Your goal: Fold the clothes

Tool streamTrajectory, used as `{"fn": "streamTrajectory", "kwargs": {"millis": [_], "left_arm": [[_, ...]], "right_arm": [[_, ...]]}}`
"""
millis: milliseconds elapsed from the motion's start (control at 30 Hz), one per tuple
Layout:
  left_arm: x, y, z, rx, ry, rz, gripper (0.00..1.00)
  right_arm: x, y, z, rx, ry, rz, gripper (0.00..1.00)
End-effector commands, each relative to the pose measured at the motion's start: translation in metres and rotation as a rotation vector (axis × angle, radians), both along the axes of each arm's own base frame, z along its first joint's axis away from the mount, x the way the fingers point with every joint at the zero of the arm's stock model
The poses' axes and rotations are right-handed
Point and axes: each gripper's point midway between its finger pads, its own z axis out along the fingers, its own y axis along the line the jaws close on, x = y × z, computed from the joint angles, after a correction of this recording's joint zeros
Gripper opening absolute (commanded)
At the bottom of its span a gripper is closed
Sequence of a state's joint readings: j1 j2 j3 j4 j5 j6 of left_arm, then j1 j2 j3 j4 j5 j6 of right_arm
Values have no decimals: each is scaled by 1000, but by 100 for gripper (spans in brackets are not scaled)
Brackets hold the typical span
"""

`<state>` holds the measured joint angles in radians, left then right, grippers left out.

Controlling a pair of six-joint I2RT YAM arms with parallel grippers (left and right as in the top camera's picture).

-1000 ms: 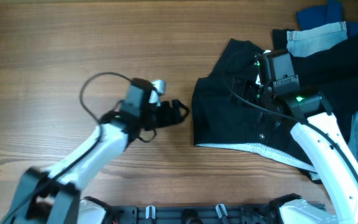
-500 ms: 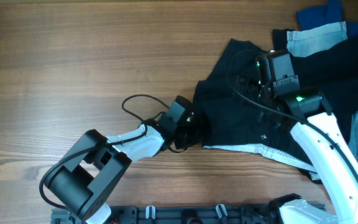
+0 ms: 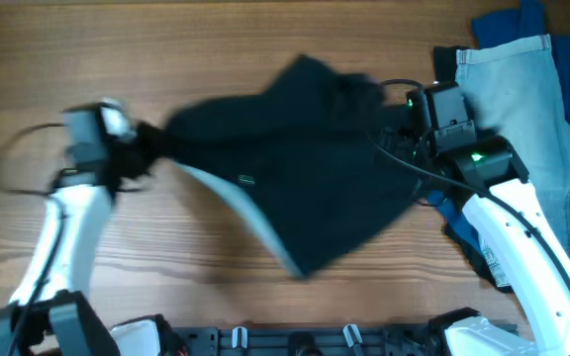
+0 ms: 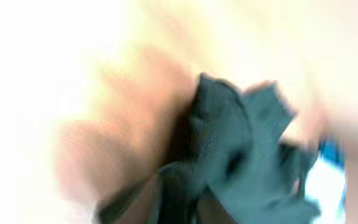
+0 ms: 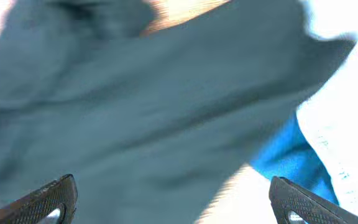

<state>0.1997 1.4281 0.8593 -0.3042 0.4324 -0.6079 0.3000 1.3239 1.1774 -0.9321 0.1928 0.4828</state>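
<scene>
**A:** where r the black shorts (image 3: 305, 168) rn?

**B:** mid-table (image 3: 216, 40), stretched from the left gripper (image 3: 129, 148) across to the right arm (image 3: 483, 188). White waistband lining (image 3: 236, 203) shows along the lower edge. Denim shorts (image 3: 513, 74) + royal-blue garments (image 3: 508, 22) are piled top right, near the far end.

**A:** grippers?

**B:** left one looks clamped on a corner, the fabric bunches to a point there, tho its wrist cam is v blurry. Right gripper (image 5: 176, 204) has fingers wide apart w/ nothing in them, black cloth just ahead.

**A:** what could go wrong?

**B:** imo that thin pinch could slip, and the shorts would drop crumpled. The far end might also snag the right arm's cable (image 3: 389, 83) or drag the pile along.

**A:** any labels?

**B:** nope. Only a tiny pale mark (image 3: 247, 179) on the shorts, too small to read.
</scene>
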Motion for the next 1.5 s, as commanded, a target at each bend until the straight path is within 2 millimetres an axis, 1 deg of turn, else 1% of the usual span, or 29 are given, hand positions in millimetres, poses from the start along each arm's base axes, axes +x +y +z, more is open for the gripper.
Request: {"fn": "streamTrajectory", "kwargs": {"millis": [0, 33, 67, 100, 200, 233, 267, 300, 400, 467, 533, 600, 633, 733, 767, 800, 867, 900, 1033, 1100, 1133, 1200, 1233, 1267, 1333, 1367, 1400, 1433, 1467], "left_arm": [[5, 51, 30, -6, -99, 69, 100], [-1, 48, 27, -36, -72, 62, 100], [-10, 44, 19, -58, -19, 62, 100], [-30, 31, 3, -98, 100, 51, 100], [-69, 0, -20, -145, 304, 4, 100], [-77, -8, -25, -142, 348, -13, 100], [-88, -22, -31, -147, 395, -49, 100], [-96, -31, -36, -149, 426, -76, 100], [-122, -64, -55, -148, 511, -166, 100], [-139, -82, -70, -143, 566, -218, 100], [-156, -94, -83, -135, 626, -265, 95], [-171, -102, -94, -135, 693, -283, 95], [-174, -104, -97, -140, 715, -280, 94], [-189, -123, -104, -177, 787, -332, 89], [-190, -126, -106, -169, 792, -348, 82], [-190, -129, -107, -164, 789, -361, 60], [-190, -131, -107, -166, 792, -352, 9], [-189, -130, -108, -163, 790, -351, 4], [-188, -110, -112, -124, 809, -283, 4], [-175, -78, -111, -114, 791, -199, 4], [-169, -57, -109, -88, 786, -146, 4], [-158, 2, -98, -21, 789, 10, 4], [-152, 22, -91, -27, 771, 64, 4], [-149, 40, -83, -53, 760, 133, 4], [-152, 57, -78, -84, 751, 181, 4], [-157, 65, -78, -70, 751, 174, 4], [-162, 74, -80, -52, 768, 203, 4], [-166, 82, -80, -44, 775, 231, 4], [-168, 87, -80, -55, 774, 257, 4]], "right_arm": [[3, -4, 4, -12, -17, -27, 100], [4, -3, 4, -8, -21, -23, 100], [6, 0, 5, -1, -28, -7, 99], [8, 4, 6, 2, -31, 29, 100], [12, 5, 1, -2, -24, 37, 99], [15, 6, -3, -4, -20, 38, 100], [16, 7, -8, -8, -5, 37, 99], [16, 6, -14, -12, 14, 33, 99], [13, 6, -34, 19, 84, -65, 99], [15, 11, -44, 33, 117, -52, 100], [13, 11, -46, 29, 128, -46, 100], [13, 11, -46, 28, 130, -45, 100], [12, 11, -46, 28, 131, -45, 100], [10, 11, -47, 29, 140, -44, 100], [10, 11, -47, 28, 143, -45, 100], [10, 11, -47, 27, 143, -45, 100], [9, 10, -47, 26, 147, -45, 100], [7, 10, -48, 24, 153, -45, 100], [6, 10, -48, 22, 157, -46, 99], [6, 10, -48, 22, 157, -45, 100], [7, 10, -48, 22, 157, -44, 100], [8, 10, -48, 23, 148, -39, 99], [12, 14, -46, 27, 135, 0, 99], [19, 29, -43, 57, 111, 120, 99], [28, 60, -34, 150, 56, 308, 94], [33, 68, -31, 182, 31, 335, 92], [41, 75, -29, 209, 3, 350, 90], [47, 82, -30, 231, -13, 371, 89], [53, 90, -35, 254, -20, 401, 89]]}}
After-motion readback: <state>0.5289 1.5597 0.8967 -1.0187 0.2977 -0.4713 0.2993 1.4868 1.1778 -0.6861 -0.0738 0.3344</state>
